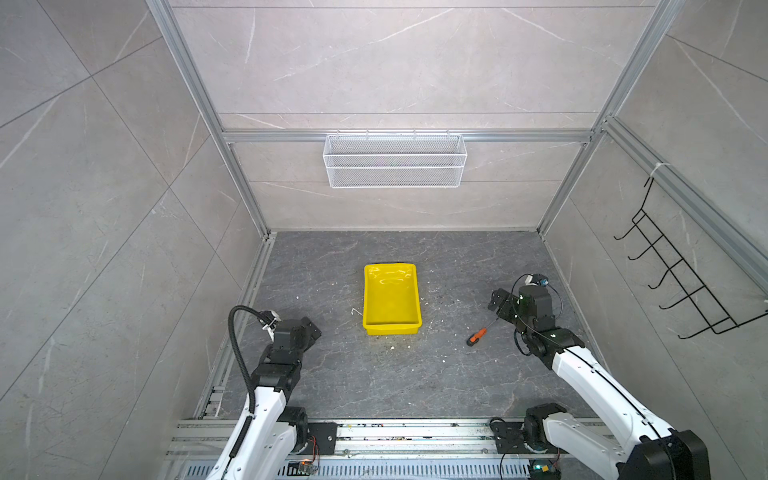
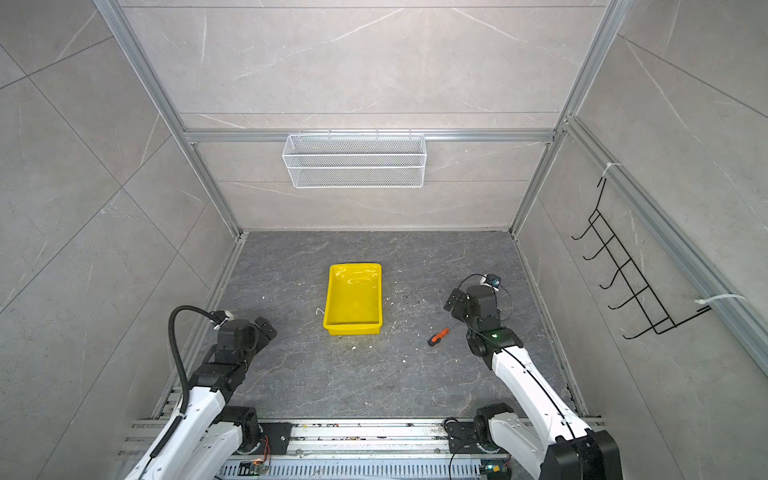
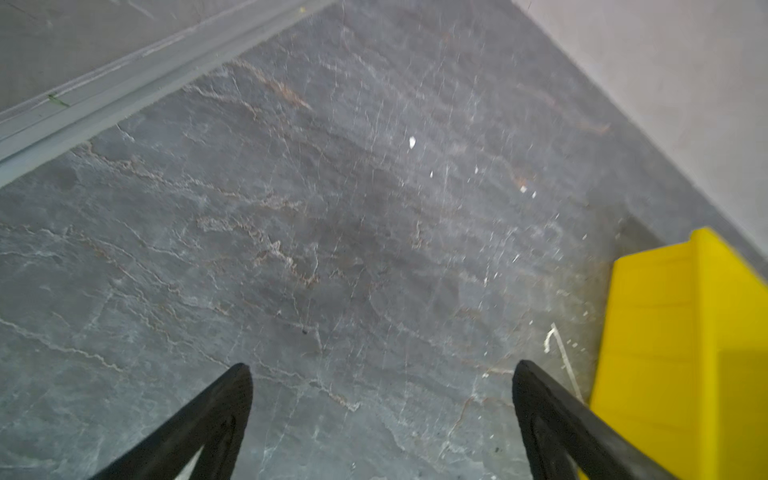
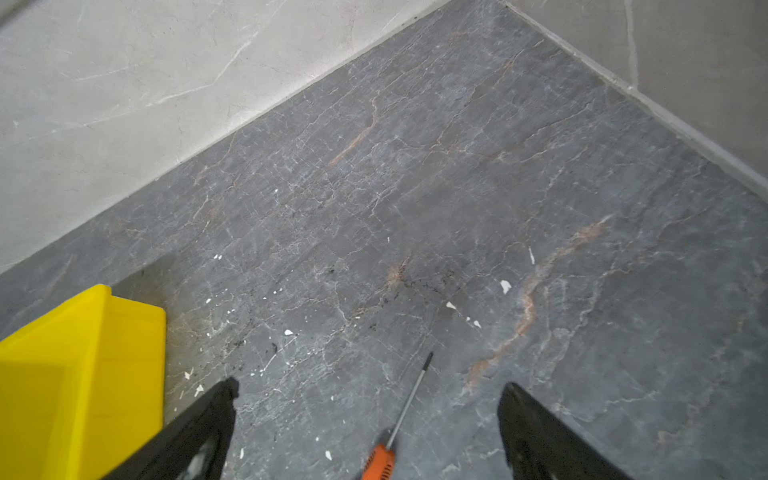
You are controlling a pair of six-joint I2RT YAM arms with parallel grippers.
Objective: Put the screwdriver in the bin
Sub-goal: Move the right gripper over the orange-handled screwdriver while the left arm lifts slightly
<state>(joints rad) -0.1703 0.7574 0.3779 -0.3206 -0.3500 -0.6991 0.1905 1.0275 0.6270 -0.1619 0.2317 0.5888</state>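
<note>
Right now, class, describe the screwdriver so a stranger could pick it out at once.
Find the yellow bin on the dark floor. In both top views, right of it, by the right gripper, lies the screwdriver. Only it has an orange handle.

No text, label, brand, number or sign can be read in any of the views.
</note>
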